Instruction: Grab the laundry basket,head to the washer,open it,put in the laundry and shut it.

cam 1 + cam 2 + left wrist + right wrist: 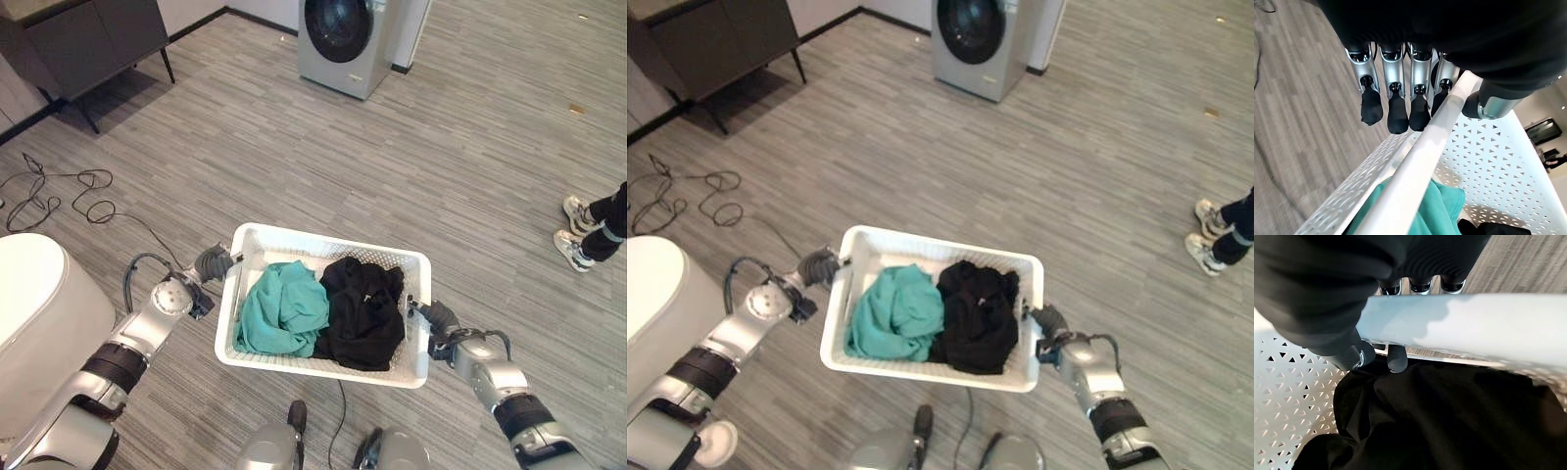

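Now the white laundry basket [257,238] hangs between the hands: left hand [215,261] and right hand [437,317] each curled over a rim. Carry it level toward the washer [342,39] well ahead. Inside: one teal garment [283,305], one black garment [363,311].

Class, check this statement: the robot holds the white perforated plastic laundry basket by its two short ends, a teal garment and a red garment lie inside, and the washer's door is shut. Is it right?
One detail is wrong. Beside the teal garment lies a black garment, not a red one, as the left eye view shows. The rest stands: the left hand and right hand grip the white perforated plastic laundry basket by its short ends, and the silver washer has its door shut.
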### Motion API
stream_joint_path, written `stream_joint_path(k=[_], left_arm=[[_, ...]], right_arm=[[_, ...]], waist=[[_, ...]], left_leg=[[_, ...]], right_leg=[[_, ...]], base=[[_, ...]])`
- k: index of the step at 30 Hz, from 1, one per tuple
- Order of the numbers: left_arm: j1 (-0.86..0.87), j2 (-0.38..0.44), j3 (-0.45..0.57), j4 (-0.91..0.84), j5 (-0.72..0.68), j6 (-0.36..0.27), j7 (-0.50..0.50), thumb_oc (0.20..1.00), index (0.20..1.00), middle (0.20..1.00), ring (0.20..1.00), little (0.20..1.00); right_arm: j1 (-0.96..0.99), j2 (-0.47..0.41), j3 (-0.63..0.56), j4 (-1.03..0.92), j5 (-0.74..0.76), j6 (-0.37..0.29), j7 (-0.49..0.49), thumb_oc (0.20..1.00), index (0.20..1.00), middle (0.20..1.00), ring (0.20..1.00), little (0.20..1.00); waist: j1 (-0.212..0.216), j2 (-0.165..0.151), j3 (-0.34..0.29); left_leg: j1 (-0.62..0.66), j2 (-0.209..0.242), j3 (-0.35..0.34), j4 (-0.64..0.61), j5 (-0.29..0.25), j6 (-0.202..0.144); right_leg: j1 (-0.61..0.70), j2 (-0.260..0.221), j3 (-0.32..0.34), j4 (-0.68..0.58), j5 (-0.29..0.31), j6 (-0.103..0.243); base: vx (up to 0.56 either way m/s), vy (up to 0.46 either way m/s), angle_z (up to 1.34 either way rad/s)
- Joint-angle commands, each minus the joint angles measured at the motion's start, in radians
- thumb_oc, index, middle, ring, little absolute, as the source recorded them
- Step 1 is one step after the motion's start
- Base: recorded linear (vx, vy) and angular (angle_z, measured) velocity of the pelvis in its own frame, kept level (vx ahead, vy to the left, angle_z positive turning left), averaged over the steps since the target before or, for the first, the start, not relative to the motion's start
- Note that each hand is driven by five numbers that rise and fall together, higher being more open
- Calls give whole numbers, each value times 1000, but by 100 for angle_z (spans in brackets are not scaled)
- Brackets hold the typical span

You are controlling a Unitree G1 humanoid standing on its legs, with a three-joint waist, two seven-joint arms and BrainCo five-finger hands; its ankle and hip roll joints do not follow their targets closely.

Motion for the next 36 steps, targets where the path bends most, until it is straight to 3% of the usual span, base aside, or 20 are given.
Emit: stream_joint_path(k=[1,4,6,8,11,13,14,15,16,18,21,22,24,25,26,28,29,32,34,36], left_arm=[[-79,143,135,115,7,7,104,200,200,200,200,200],[-90,126,136,126,22,3,105,200,200,200,200,200],[-77,110,140,128,34,1,101,200,200,200,200,200],[-69,82,131,130,44,4,94,200,200,200,200,200],[-45,62,135,122,50,9,92,200,200,200,200,200],[-8,49,153,116,43,9,90,200,200,200,200,200],[-8,49,153,116,43,9,90,200,200,200,200,200],[13,51,160,84,41,12,84,200,200,200,200,200],[25,49,171,79,32,15,83,200,200,200,200,200],[58,63,207,34,28,21,87,200,200,200,200,200],[54,64,213,28,19,22,92,200,200,200,200,200],[44,57,214,23,16,25,95,200,200,200,200,200],[42,51,214,21,19,23,95,200,200,200,200,200],[41,45,217,27,18,19,97,200,200,200,200,200],[35,42,216,26,17,18,97,200,200,200,200,200],[18,43,210,44,16,10,105,200,200,200,200,200],[-3,47,192,62,16,9,106,200,200,200,200,200],[-19,55,178,76,20,5,109,200,200,200,200,200],[-15,71,176,79,20,2,108,200,200,200,200,200],[-9,81,181,70,12,1,105,200,200,200,200,200]], right_arm=[[3,-109,-121,16,46,-96,21,200,200,200,200,200],[23,-113,-135,11,53,-96,22,200,200,200,200,200],[34,-116,-142,19,46,-94,28,200,200,200,200,200],[55,-120,-143,30,38,-86,36,200,200,200,200,200],[71,-135,-143,21,28,-77,47,200,200,200,200,200],[68,-144,-127,24,24,-75,56,200,200,200,200,200],[68,-144,-127,24,24,-75,56,200,200,200,200,200],[78,-152,-124,18,24,-68,58,200,200,200,200,200],[72,-149,-118,24,33,-75,56,200,200,200,200,200],[67,-150,-111,8,33,-71,53,200,200,200,200,200],[66,-153,-110,7,32,-74,42,200,200,200,200,200],[78,-155,-118,2,30,-73,32,200,200,200,200,200],[87,-152,-122,-10,27,-73,31,200,200,200,200,200],[90,-152,-120,-11,26,-79,32,200,200,200,200,200],[92,-146,-114,-27,24,-80,38,200,200,200,200,200],[87,-141,-108,-25,25,-94,36,200,200,200,200,200],[79,-134,-102,-28,28,-103,36,200,200,200,200,200],[56,-125,-87,-25,31,-113,38,200,200,200,200,200],[32,-114,-67,-26,34,-116,40,200,200,200,200,200],[18,-105,-59,-25,28,-107,46,200,200,200,200,200]], waist=[[-14,-33,-47],[-43,-38,-42],[-58,-33,-49],[-85,-37,-88],[-98,-25,-117],[-103,-5,-134],[-103,-6,-135],[-103,-3,-143],[-95,-13,-140],[-65,-17,-122],[-35,-35,-93],[-7,-55,-61],[6,-60,-54],[21,-63,-45],[31,-63,-50],[51,-65,-43],[67,-58,-38],[87,-57,-34],[110,-61,-29],[108,-49,-58]], left_leg=[[23,59,58,55,-102,-75],[73,51,40,72,-146,-86],[128,57,35,73,-181,-91],[195,72,16,75,-192,-106],[218,103,20,124,-180,-124],[219,138,29,204,-114,-151],[218,137,28,204,-113,-150],[165,217,74,391,24,-173],[123,261,102,537,116,-185],[41,313,107,729,141,-185],[-50,347,131,817,121,-171],[-160,342,141,774,52,-159],[-194,319,153,707,22,-155],[-234,287,162,591,9,-159],[-245,272,178,381,5,-166],[-266,240,177,150,107,-180],[-278,214,139,4,138,-187],[-308,204,83,-55,161,-195],[-332,205,21,-19,165,-204],[-307,227,31,-12,196,-201]], right_leg=[[47,74,65,-325,202,60],[-20,75,70,-455,274,93],[-47,71,41,-460,288,102],[-1,76,21,-433,322,82],[35,88,-10,-401,311,62],[56,113,-29,-353,266,31],[55,112,-29,-353,266,31],[108,142,-47,-330,206,-17],[143,151,-58,-337,185,-43],[214,201,-28,-356,134,-79],[273,217,-9,-383,103,-96],[320,213,8,-403,86,-92],[342,207,20,-411,78,-84],[356,203,23,-414,67,-73],[371,189,20,-410,56,-58],[401,186,9,-411,48,-54],[429,193,18,-400,21,-53],[454,200,40,-388,-8,-52],[486,196,72,-365,-40,-51],[502,194,81,-350,-69,-42]], base=[[470,-44,16],[382,-54,37],[552,-80,50],[599,-144,29],[456,-152,40],[388,-159,6],[433,-284,-30],[420,-351,-11],[569,-492,-2],[413,-364,0],[257,-198,-59],[264,-42,-55],[240,4,-7],[277,112,-24],[399,139,-31],[395,146,-32],[312,112,-16],[339,89,-25],[427,144,-62],[514,258,-49]])
